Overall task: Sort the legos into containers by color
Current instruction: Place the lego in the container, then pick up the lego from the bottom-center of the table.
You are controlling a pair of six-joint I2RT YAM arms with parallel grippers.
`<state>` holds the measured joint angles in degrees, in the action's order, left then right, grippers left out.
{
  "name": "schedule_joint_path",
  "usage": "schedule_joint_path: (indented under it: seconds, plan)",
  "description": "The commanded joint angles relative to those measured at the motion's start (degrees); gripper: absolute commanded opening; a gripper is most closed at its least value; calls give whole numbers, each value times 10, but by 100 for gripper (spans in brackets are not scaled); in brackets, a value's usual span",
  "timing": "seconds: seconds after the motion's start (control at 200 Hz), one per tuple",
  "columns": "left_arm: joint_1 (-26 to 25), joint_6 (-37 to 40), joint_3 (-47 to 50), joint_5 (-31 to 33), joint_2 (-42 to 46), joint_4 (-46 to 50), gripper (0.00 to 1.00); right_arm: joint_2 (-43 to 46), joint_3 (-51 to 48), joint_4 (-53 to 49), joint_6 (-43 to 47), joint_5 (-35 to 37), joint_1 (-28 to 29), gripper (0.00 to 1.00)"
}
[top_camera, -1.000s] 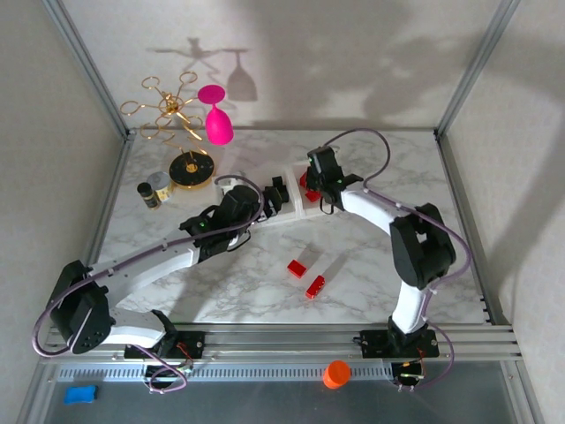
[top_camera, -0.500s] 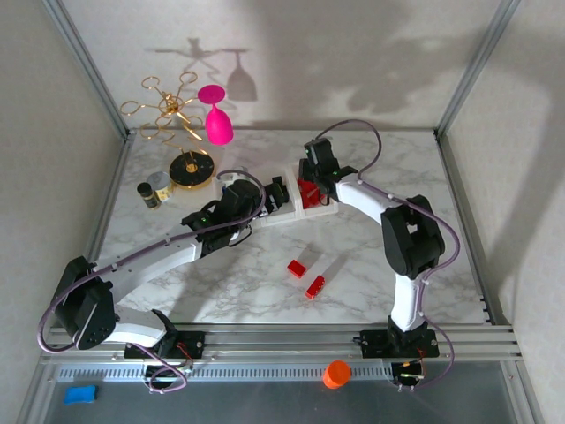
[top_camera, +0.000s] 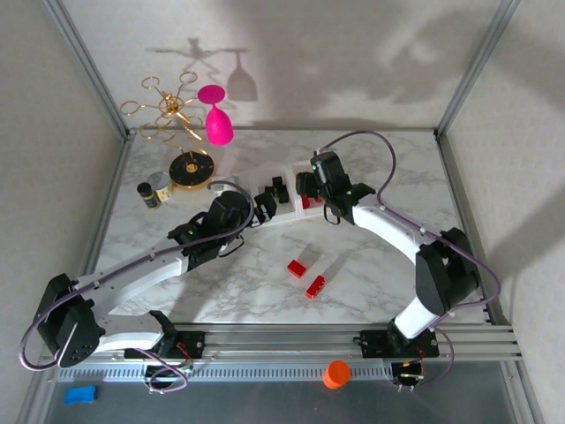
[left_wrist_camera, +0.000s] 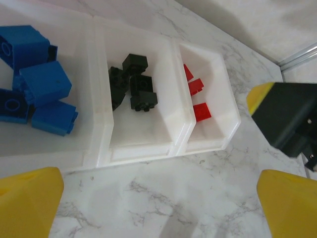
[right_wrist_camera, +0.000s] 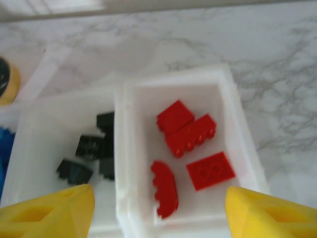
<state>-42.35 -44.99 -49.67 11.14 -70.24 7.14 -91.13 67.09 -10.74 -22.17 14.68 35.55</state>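
- Tray (left_wrist_camera: 141, 151) of three joined bins sits toward the back of the marble, and my two grippers meet over it.
- Through the left wrist camera I see blue legos (left_wrist_camera: 37, 84) in the left bin, black legos (left_wrist_camera: 134, 85) in the middle one and red legos (right_wrist_camera: 190, 136) in the right one.
- My right wrist camera shows four reds in that bin, lying loose, one tipped on its edge.
- Two stray reds (top_camera: 297, 268) lie on the marble nearer the arm bases, close together but not touching, well apart from the tray.
- Left gripper (left_wrist_camera: 158, 208): fingers spread wide with nothing between them, hanging at the tray's near side.
- Right gripper (right_wrist_camera: 158, 218): also wide and empty, above the near edge of the red bin.
- From the left wrist I can see one of its yellow-tipped fingers just beside that bin.
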Motion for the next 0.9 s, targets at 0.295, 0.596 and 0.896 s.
schedule_joint_path:
  seconds: [0.295,0.596,0.896]
  plan:
    - [-13,-61,77,31,89,59,100,112,-157,-66,-42,-60,100,75]
    - [-16,-93,123,47,124,80,100,106,-224,-55,-15,-92,191,77]
    - [-17,-98,128,50,115,80,99,59,-228,-44,21,-87,208,74]
